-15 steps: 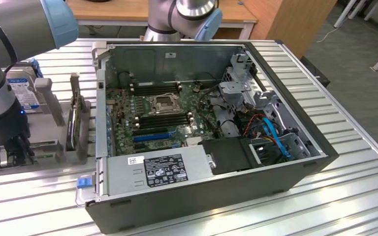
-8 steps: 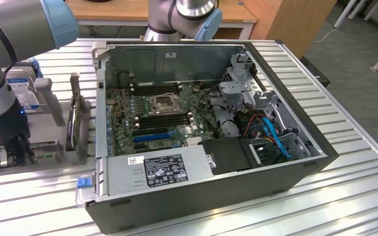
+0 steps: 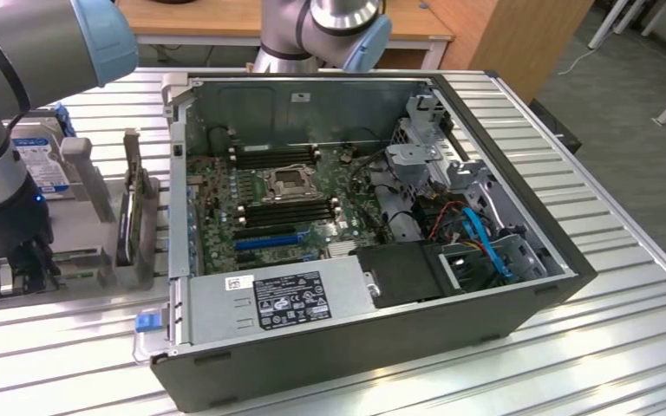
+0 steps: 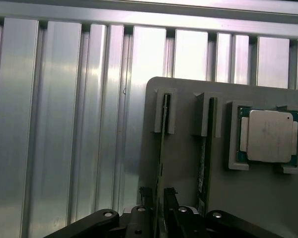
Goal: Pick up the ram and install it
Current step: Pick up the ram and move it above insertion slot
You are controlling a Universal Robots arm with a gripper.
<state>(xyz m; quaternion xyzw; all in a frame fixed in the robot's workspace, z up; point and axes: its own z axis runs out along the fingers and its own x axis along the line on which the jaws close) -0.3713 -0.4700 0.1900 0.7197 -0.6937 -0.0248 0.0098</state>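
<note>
Slat table (image 3: 610, 286), desk (image 3: 194, 19) behind; pincer (image 4: 159, 196) astride ram (image 4: 162, 148)

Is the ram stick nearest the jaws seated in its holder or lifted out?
Seated: the thin green ram stick stands on edge in a slot of the grey plastic holder, open jaws straddling it.

Shiny metal table (image 4: 64, 124), matt plastic tray (image 4: 185, 163)

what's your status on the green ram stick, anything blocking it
Gripper open, jaws astride the thin green ram stick. Stick on edge in grey plastic holder slot, not lifted. Nothing blocking; second stick beside it, apart.
</note>
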